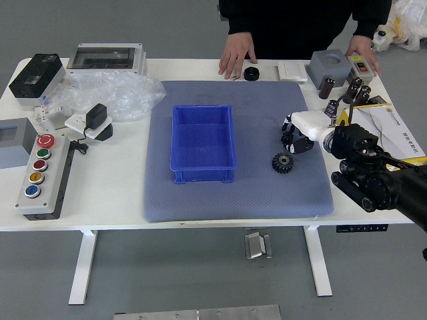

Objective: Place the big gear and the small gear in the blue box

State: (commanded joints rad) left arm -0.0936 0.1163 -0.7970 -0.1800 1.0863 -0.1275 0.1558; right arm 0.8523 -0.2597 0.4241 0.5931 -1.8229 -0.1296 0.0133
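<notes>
One robot hand (291, 137), the right, pinches the small gear (287, 139) on the mat (233, 201), presumably to lift it. The big gear (282, 163) lies close by, likely next; the blue box (203, 143) sits open-topped for both, a person's hands (236, 55) resting beyond.

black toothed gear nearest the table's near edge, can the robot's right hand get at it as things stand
Probably yes: the black toothed gear lies uncovered on the blue-grey mat, close to the robot's right hand, with nothing visible standing between them.
</notes>
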